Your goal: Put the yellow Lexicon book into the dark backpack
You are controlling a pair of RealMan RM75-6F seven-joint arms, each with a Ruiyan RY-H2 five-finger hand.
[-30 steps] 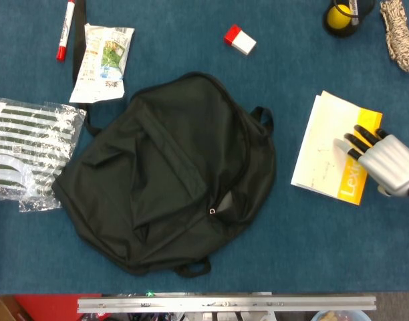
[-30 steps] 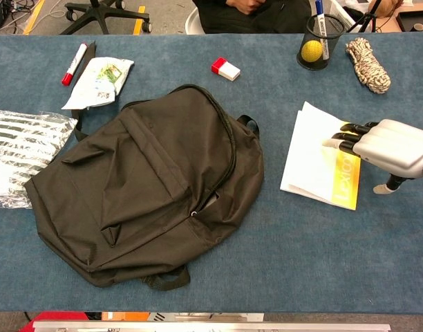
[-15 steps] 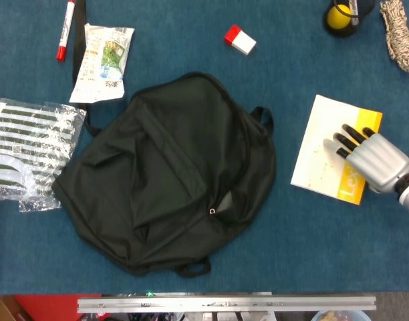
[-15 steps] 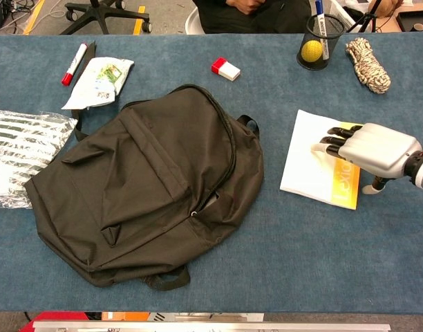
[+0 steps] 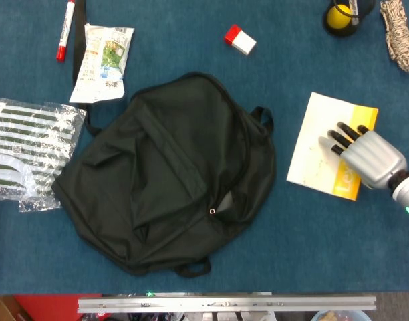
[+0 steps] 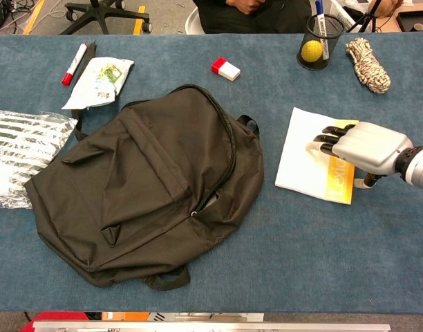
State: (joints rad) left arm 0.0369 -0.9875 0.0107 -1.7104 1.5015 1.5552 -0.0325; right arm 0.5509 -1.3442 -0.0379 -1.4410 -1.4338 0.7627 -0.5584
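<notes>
the yellow lexicon book [image 5: 325,144] lies flat on the blue tabletop [image 5: 311,241], well to the right of the dark backpack [image 5: 164,174], apart from it with a strip of bare cloth between. the right hand [image 5: 365,155] rests on top of the book near its yellow spine edge, fingers [image 5: 338,137] stretched out flat and slightly apart across the pale cover; the chest view shows the thumb hanging beside the book's outer edge, so it presses down rather than pinching anything. the left hand is not in either view

the step in hand looks like getting hold of the book, and a thin flat book on cloth gives the fingers nothing to get under. pressing and sliding it toward the backpack, or toward the table's near edge, would probably let one side lift or overhang so the thumb can come underneath. pressure should sit near the spine, since the loose cover could buckle or fan open if pushed from the free edge

the backpack lies flat with its zip [image 5: 212,211] seeming only partly open near the pull, so the mouth will likely need widening before the book goes in; spine first should snag least. the red-and-white eraser [image 5: 239,39] and rope bundle [image 5: 399,33] are well clear
</notes>
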